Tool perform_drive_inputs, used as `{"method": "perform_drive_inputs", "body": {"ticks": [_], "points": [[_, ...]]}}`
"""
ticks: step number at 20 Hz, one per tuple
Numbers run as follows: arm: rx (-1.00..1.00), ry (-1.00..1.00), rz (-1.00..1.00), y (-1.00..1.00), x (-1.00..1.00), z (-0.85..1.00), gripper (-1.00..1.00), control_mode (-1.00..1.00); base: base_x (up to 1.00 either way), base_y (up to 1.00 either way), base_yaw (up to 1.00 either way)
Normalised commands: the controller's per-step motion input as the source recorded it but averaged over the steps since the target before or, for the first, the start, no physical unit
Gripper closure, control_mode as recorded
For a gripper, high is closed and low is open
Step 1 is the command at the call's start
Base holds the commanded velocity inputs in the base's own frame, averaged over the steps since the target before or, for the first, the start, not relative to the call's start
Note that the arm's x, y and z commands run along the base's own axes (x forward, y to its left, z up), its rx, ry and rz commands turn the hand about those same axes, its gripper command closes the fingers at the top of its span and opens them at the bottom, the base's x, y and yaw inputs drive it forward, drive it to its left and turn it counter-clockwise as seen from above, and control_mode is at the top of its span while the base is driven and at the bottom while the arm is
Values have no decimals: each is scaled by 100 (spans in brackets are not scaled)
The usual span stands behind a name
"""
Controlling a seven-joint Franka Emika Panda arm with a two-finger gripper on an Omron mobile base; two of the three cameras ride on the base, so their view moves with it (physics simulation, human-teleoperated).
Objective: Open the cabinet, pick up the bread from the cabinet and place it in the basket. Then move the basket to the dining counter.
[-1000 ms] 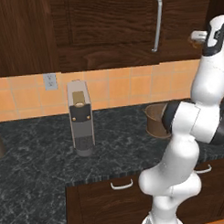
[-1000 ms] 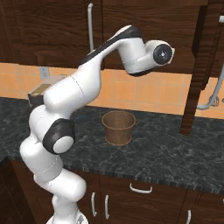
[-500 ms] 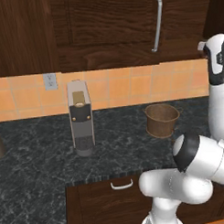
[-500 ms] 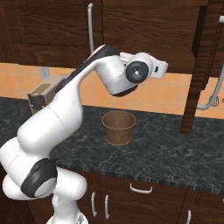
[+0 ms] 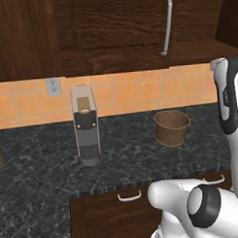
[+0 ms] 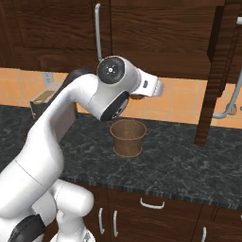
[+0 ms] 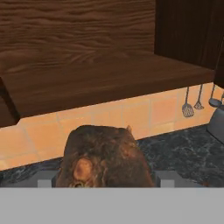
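Observation:
In the hand view my gripper (image 7: 107, 180) is shut on the bread (image 7: 103, 153), a mottled golden-brown bun that sits between the two grey fingertips (image 7: 45, 180). Ahead of it are the inside of the dark wood cabinet (image 7: 87, 57) and the orange tiles. The woven basket (image 5: 172, 127) stands upright on the dark granite worktop near the wall. From the right base view the basket (image 6: 127, 137) sits just below my white hand (image 6: 150, 88). The cabinet door (image 5: 122, 19) with its silver bar handle (image 5: 166, 24) is closed; another door (image 6: 217, 71) stands open edge-on. The dining counter is out of view.
A grey coffee machine (image 5: 85, 124) stands on the worktop left of the basket, below a wall outlet (image 5: 53, 86). Drawers with short curved handles (image 5: 129, 194) run under the counter edge. Kitchen utensils (image 7: 187, 109) hang on the tiles to the right.
The arm has folded back from the cabinet. The hand has come down and left in the right base view, to just above the basket.

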Motion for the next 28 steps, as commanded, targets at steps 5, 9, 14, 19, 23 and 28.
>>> {"method": "perform_drive_inputs", "body": {"ticks": [5,9,14,19,23,28], "points": [[11,22,3,33,-35,-88,100,-100,0,0,0],[2,21,0,36,12,-61,100,-100,0,0,0],[7,20,-2,25,50,-56,100,-100,0,0,0],[9,16,4,0,42,-64,100,-100,0,0,0],[2,19,7,0,65,-36,100,-100,0,0,0],[1,19,8,1,72,-16,100,-100,0,0,0]]}}
